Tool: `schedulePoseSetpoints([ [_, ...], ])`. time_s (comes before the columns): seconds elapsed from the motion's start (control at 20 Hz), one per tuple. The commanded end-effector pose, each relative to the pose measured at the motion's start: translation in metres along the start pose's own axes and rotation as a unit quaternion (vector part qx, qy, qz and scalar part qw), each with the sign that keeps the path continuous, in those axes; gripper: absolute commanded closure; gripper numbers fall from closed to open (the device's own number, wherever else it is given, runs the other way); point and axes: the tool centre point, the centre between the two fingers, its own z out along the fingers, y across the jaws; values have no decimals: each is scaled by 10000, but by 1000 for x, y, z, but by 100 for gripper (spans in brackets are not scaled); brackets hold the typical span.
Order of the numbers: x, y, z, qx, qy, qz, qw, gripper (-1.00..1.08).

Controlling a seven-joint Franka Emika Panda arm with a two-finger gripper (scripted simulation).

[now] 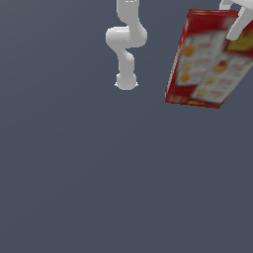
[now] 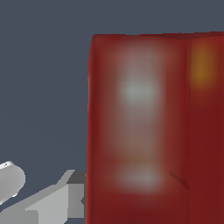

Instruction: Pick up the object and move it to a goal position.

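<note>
The object [image 1: 207, 62] is a flat red box with white and yellow-orange printed panels. It hangs tilted at the upper right of the exterior view and looks large, well off the floor. My gripper [image 1: 236, 30] comes in from the top edge. One white finger lies across the box's printed face, and the other finger is hidden behind the box. In the wrist view the object [image 2: 144, 131] fills the right part of the frame as a blurred red side, and one grey finger [image 2: 70, 199] presses against its edge. The gripper is shut on the box.
The arm's white base [image 1: 126, 81] and lower links [image 1: 127, 37] stand at the top middle of the exterior view. A plain dark grey floor [image 1: 99, 173] spreads everywhere else. No goal marker shows.
</note>
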Motion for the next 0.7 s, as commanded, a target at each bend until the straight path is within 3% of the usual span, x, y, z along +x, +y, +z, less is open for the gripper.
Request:
schedulePoseSetpoints([
  [0.0,5,-2,-9,-1,1,5,10000,108],
  [0.65,14,-5,-24,-2,0,2,10000,108],
])
